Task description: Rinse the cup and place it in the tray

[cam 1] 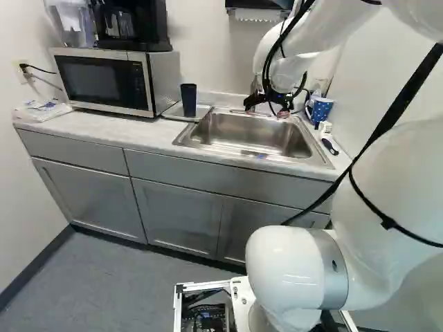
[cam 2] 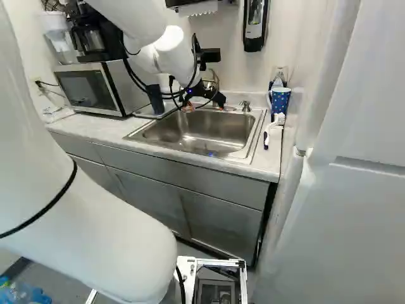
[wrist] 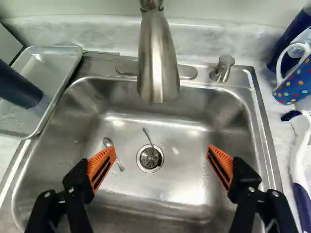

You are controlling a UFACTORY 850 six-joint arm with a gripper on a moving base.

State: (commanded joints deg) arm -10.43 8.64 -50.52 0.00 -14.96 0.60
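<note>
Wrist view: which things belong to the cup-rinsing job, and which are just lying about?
Job:
- dark cup, likely the one meant, standing in the tray
- faucet
- sink

Lying about:
- spoon
- polka-dot mug
- brush

Brushed metal sink; glossy metal faucet; smooth dark cup

White, rounded arm is wrapped with black straps and cables, lower joint is banded in grey, black gripper is fitted with slotted orange pads.
</note>
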